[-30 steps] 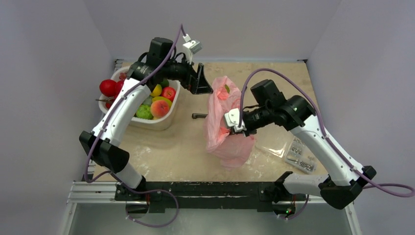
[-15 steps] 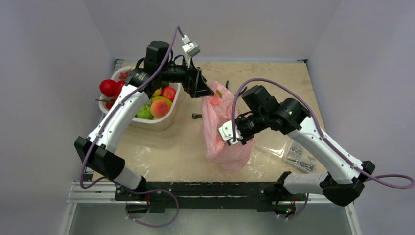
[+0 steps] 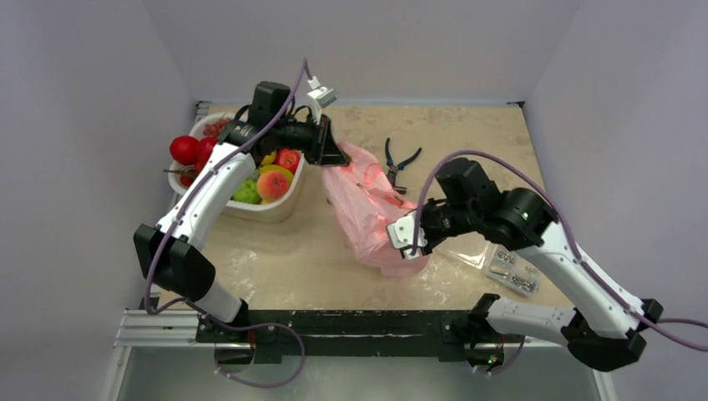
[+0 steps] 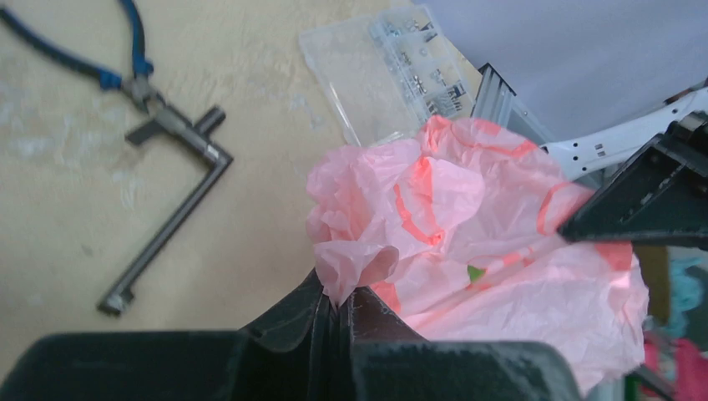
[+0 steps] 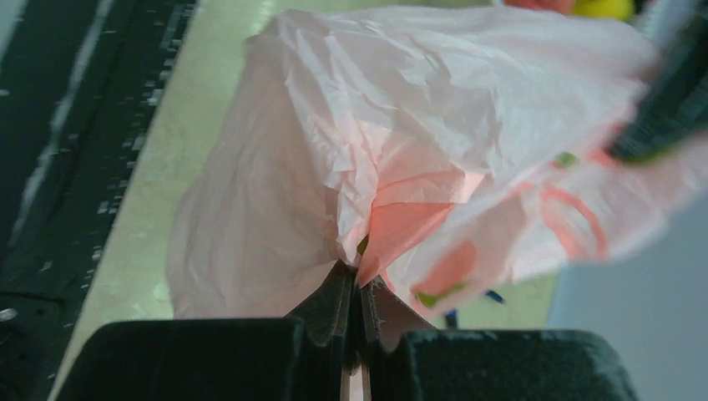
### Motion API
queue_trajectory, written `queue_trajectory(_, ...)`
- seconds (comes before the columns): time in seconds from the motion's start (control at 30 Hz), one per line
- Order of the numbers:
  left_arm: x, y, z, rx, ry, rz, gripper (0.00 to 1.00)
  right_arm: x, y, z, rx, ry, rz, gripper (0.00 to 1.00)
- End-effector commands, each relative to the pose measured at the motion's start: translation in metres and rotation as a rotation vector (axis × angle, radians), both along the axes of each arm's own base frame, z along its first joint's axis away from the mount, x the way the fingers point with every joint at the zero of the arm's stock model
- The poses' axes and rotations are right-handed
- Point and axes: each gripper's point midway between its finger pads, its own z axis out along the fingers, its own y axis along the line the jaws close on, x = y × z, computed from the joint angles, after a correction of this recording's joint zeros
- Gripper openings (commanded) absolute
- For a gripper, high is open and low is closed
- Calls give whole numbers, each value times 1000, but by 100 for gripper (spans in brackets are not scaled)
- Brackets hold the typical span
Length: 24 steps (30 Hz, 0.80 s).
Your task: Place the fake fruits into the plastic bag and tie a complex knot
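The pink plastic bag (image 3: 367, 209) hangs slanted above the middle of the table, stretched between both grippers. My left gripper (image 3: 334, 157) is shut on a bunched fold of film at the bag's upper left end (image 4: 355, 267), its jaws (image 4: 342, 296) pressed together. At the bag's lower right, my right gripper (image 3: 407, 238) is shut on another pinch of film (image 5: 359, 280). Red and green patches show through the bag (image 5: 376, 125). Several fake fruits (image 3: 271, 180) fill a white tub. A knot is out of view.
The white tub (image 3: 250, 209) stands at the left under my left arm, with a red fruit (image 3: 184, 149) beside it. Blue-handled pliers (image 3: 399, 159) lie behind the bag, beside a metal L-shaped key (image 4: 167, 242). A clear case of hardware (image 3: 509, 267) lies under my right arm.
My left gripper dropped to the bag's top and shut on its film. The right gripper, still shut on the bag, stayed about where it was. The pliers came into view.
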Motion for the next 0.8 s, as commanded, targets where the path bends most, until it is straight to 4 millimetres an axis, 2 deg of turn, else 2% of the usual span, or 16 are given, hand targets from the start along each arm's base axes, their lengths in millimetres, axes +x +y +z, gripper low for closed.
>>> queue_trajectory(0.0,17,62,-3,7,26,277,0,8,-34,20,105,-90,-260,0)
queue_trajectory(0.1,23,89,-15,45,19,401,0,13,-58,23,183,-130,-442,0)
queue_trajectory(0.13,21,92,-16,42,22,406,0,14,-67,29,215,-148,-492,0)
queue_trajectory(0.2,16,90,-17,26,35,388,0,12,-71,35,269,-127,-544,0)
queue_trajectory(0.3,9,79,-10,-47,109,368,0,8,-64,46,375,-32,-583,0)
queue_trajectory(0.33,9,78,-8,-67,140,378,0,9,-61,51,409,-3,-600,9)
queue_trajectory(0.4,6,73,-4,-131,213,394,0,6,-57,57,462,73,-621,50)
queue_trajectory(0.43,5,72,-2,-151,222,401,0,0,-53,58,470,120,-612,64)
queue_trajectory(0.47,5,72,-2,-166,237,418,0,-7,-51,57,474,163,-600,72)
queue_trajectory(0.53,9,74,-6,-170,256,467,0,-19,-47,53,478,241,-584,83)
queue_trajectory(0.6,10,75,-12,-170,281,489,0,-24,-44,48,493,310,-600,88)
queue_trajectory(0.67,10,75,-18,-189,319,516,0,-22,-41,44,513,337,-622,98)
queue_trajectory(0.77,7,76,-32,-183,380,540,0,-11,-28,37,557,376,-641,99)
